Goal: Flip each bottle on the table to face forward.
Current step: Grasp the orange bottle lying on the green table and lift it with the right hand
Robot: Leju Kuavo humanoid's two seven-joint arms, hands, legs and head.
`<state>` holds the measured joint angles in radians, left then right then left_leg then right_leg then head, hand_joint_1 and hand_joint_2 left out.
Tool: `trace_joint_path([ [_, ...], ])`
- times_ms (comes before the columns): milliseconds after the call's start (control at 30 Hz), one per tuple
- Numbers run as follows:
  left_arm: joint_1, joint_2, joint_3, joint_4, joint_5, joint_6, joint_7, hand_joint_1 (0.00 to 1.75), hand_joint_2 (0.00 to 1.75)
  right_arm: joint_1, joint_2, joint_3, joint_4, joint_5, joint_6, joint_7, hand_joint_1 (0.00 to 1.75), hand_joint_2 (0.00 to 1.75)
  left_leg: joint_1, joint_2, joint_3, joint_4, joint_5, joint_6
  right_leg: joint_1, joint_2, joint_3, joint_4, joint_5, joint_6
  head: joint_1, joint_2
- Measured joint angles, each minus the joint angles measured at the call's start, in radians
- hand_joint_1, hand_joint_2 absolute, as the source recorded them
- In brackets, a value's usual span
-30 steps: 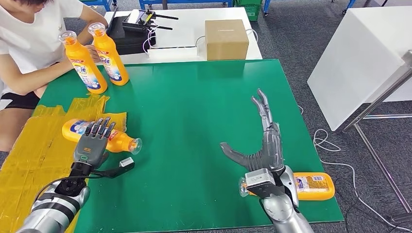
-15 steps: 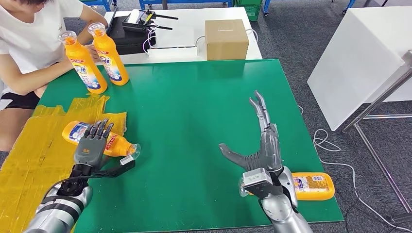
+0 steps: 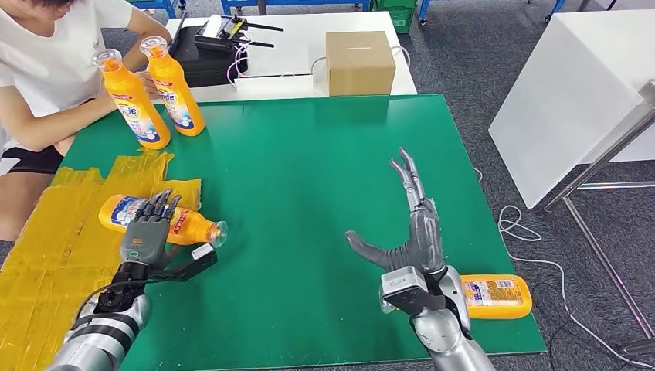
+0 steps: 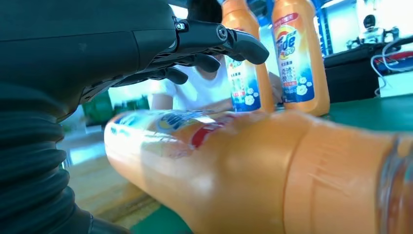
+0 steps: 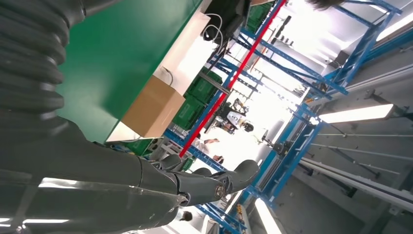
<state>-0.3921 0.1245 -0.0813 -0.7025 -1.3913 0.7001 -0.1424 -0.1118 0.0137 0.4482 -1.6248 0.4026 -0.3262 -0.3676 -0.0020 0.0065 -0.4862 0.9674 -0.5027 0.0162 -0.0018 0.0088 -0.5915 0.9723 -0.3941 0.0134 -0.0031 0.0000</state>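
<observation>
Four orange bottles: two upright [image 3: 176,85] at the far left by a person [image 3: 46,69], one lying bottle [image 3: 158,220] at left under the left hand [image 3: 145,232], fingers spread over it; one near-right bottle [image 3: 498,296] beside the right hand [image 3: 413,232], fingers splayed, empty.

Lying bottle [image 3: 158,219] under the left hand [image 3: 147,232]: glossy orange plastic, slick printed label, clear plastic cap past the fingertips; hand itself matt dark-grey plastic with a ribbed rubbery cover [image 4: 29,161] behind the fingers; right hand [image 3: 413,232] duller grey with a metallic sheen; green mat [image 3: 309,162] matt, smooth; yellow tape patch [image 3: 54,232] beneath the left fingers glossy, wrinkled; cardboard box [image 3: 359,62] plain matt brown, well beyond the right fingertips.
</observation>
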Motion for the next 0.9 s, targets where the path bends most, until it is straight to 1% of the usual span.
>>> trace_joint_path([
  [67,0.006,-0.026,0.039,-0.015,0.110,0.000,-0.115,0.00,1.75,0.001,0.000,0.000,0.000,0.008,-0.002,0.002,0.00,1.75,0.000,0.000,0.000,0.000,0.000,0.000,0.000,0.000,0.000,0.000,0.000,0.000,0.000,0.000],
  [133,0.008,-0.059,0.074,-0.038,0.272,-0.005,-0.245,0.00,1.75,0.005,0.000,0.000,0.000,0.020,-0.005,0.004,0.00,1.75,0.000,-0.001,0.000,0.000,0.000,0.000,0.000,0.000,0.000,0.000,0.000,0.000,0.000,0.000],
  [167,0.009,-0.075,0.084,-0.055,0.346,-0.010,-0.289,0.00,1.75,0.008,0.000,-0.001,0.000,0.027,-0.006,0.004,0.00,1.75,0.000,-0.001,0.000,0.000,0.000,0.000,0.000,0.000,0.000,0.000,0.000,0.000,0.000,0.000],
  [200,0.010,-0.087,0.089,-0.072,0.398,-0.017,-0.311,0.00,1.75,0.011,0.000,-0.001,0.000,0.032,-0.007,0.005,0.00,1.75,0.000,-0.001,0.000,0.000,0.000,0.000,-0.001,0.000,0.000,0.000,0.000,0.000,0.000,0.000],
  [300,0.016,-0.111,0.092,-0.119,0.469,-0.045,-0.333,0.00,1.75,0.018,0.000,-0.003,0.000,0.038,-0.008,0.005,0.00,1.75,-0.001,0.000,0.000,0.000,0.000,0.000,-0.002,0.000,0.000,0.000,0.000,0.000,0.000,0.000],
  [333,0.022,-0.117,0.091,-0.140,0.517,-0.077,-0.357,0.00,1.75,0.020,0.001,-0.004,0.000,0.041,-0.009,0.005,0.00,1.75,-0.001,0.000,0.000,0.000,0.000,0.000,-0.002,0.000,0.000,0.000,0.000,0.000,0.000,0.000],
  [367,0.032,-0.123,0.089,-0.172,0.587,-0.127,-0.389,0.00,1.75,0.022,0.001,-0.006,-0.001,0.043,-0.010,0.005,0.00,1.75,-0.001,0.000,0.000,0.000,0.000,0.000,-0.001,0.000,0.000,0.000,0.000,0.000,0.000,0.000],
  [433,0.063,-0.132,0.075,-0.264,0.753,-0.265,-0.451,0.00,1.75,0.026,0.001,-0.012,-0.001,0.050,-0.011,0.005,0.00,1.75,-0.001,0.000,0.000,0.000,0.000,0.000,-0.001,0.000,0.000,0.000,0.000,0.000,0.000,0.000],
  [500,0.099,-0.137,0.052,-0.370,0.870,-0.384,-0.474,0.00,1.75,0.031,0.001,-0.017,-0.004,0.057,-0.009,0.005,0.00,1.75,-0.001,0.000,0.000,0.000,0.000,0.000,-0.001,0.000,0.000,0.000,0.000,0.000,0.000,0.000],
  [533,0.118,-0.140,0.040,-0.422,0.908,-0.426,-0.475,0.00,1.75,0.034,0.001,-0.018,-0.007,0.063,-0.006,0.005,0.00,1.75,-0.001,0.000,0.000,0.000,0.000,0.000,-0.001,0.000,0.000,0.000,0.000,0.000,0.000,0.000],
  [600,0.153,-0.146,0.018,-0.517,0.960,-0.480,-0.472,0.00,1.75,0.040,0.000,-0.022,-0.014,0.078,0.008,0.009,0.00,1.75,-0.001,0.000,0.000,0.000,-0.001,0.000,-0.001,0.000,0.000,0.000,0.000,0.000,0.000,0.000],
  [667,0.183,-0.151,-0.002,-0.594,0.973,-0.497,-0.471,0.00,1.75,0.046,-0.003,-0.028,-0.021,0.101,0.027,0.018,0.00,1.75,-0.001,0.000,0.000,0.000,-0.001,0.000,-0.001,0.000,0.000,0.000,0.000,0.000,0.000,0.000],
  [733,0.210,-0.154,-0.021,-0.654,0.962,-0.493,-0.471,0.00,1.75,0.052,-0.008,-0.035,-0.027,0.123,0.045,0.027,0.00,1.75,-0.001,0.000,0.000,0.000,-0.001,0.000,-0.001,0.000,0.000,-0.001,0.000,0.000,0.000,0.000],
  [833,0.247,-0.157,-0.038,-0.717,0.962,-0.496,-0.472,0.00,1.75,0.064,-0.019,-0.045,-0.034,0.154,0.080,0.044,0.00,1.75,-0.001,0.000,0.000,0.000,-0.001,0.000,-0.001,0.000,0.000,-0.001,0.000,0.000,0.000,0.000],
  [900,0.268,-0.160,-0.044,-0.750,0.991,-0.527,-0.473,0.00,1.75,0.070,-0.037,-0.048,-0.036,0.209,0.112,0.071,0.00,1.75,-0.001,0.000,0.000,0.000,-0.001,0.000,-0.001,0.000,0.000,-0.001,0.000,0.000,0.000,0.000],
])
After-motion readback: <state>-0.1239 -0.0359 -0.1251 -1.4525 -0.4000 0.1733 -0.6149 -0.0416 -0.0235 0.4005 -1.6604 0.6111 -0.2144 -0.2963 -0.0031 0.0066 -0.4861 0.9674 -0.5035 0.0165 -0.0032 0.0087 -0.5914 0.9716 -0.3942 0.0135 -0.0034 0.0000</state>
